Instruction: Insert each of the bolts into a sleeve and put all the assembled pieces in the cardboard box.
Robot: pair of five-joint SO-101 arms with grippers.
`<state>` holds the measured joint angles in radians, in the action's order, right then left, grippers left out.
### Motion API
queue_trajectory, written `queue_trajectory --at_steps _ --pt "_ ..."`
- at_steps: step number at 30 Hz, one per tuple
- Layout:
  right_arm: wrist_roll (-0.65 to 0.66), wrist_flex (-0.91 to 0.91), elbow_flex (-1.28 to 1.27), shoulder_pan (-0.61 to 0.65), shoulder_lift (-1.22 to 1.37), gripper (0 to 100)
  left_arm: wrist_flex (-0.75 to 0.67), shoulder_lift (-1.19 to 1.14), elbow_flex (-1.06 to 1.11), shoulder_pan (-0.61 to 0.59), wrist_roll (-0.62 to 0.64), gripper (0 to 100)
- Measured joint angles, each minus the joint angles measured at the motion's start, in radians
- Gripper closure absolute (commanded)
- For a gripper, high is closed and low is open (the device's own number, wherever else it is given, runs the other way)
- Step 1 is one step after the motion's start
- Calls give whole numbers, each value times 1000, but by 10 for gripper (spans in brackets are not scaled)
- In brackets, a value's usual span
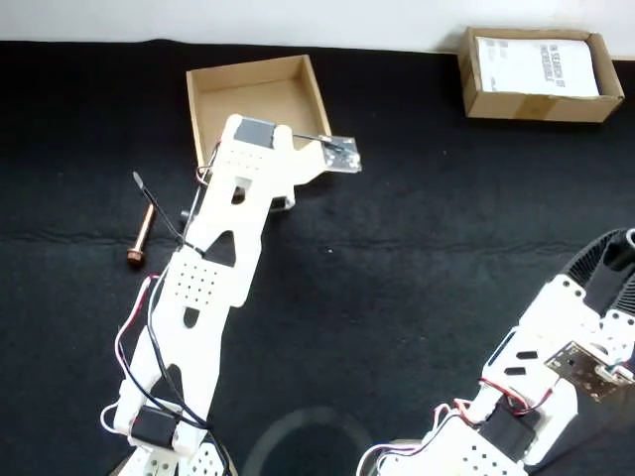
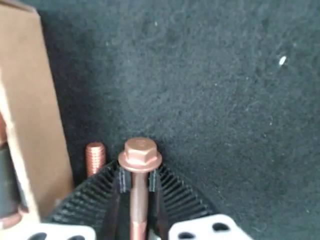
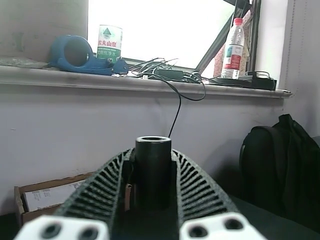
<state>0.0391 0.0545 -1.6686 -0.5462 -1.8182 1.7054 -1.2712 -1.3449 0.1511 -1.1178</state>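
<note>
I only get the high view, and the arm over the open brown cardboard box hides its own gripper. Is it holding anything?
Observer: Yes, the left gripper is shut on a copper-coloured hex-head bolt, with the head sticking out in front.
Operator: And the right arm?
Observer: The right gripper is shut on a black cylindrical sleeve, its open end pointing outward.
Operator: Anything beside the held bolt?
Observer: The threaded end of a second copper bolt, close to the wall of the brown cardboard box.
</note>
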Motion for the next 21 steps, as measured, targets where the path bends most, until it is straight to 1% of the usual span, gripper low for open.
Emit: queue_trajectory --at_steps 2,5,8,11,13,16,21 --pt "0 0 0 23 0 991 28 -5 -35 0 35 991" --pt "0 -5 0 69 0 991 48 -11 -97 8 175 991" --pt "0 -48 0 146 0 991 52 21 -147 18 388 991" --pt "0 -117 0 230 0 991 55 110 -184 43 621 991" --pt "0 -160 0 269 0 991 55 176 -204 61 738 991" --pt "0 -195 0 313 0 991 60 272 -215 83 793 991" --pt "0 -198 0 437 0 991 60 393 -247 89 813 991"
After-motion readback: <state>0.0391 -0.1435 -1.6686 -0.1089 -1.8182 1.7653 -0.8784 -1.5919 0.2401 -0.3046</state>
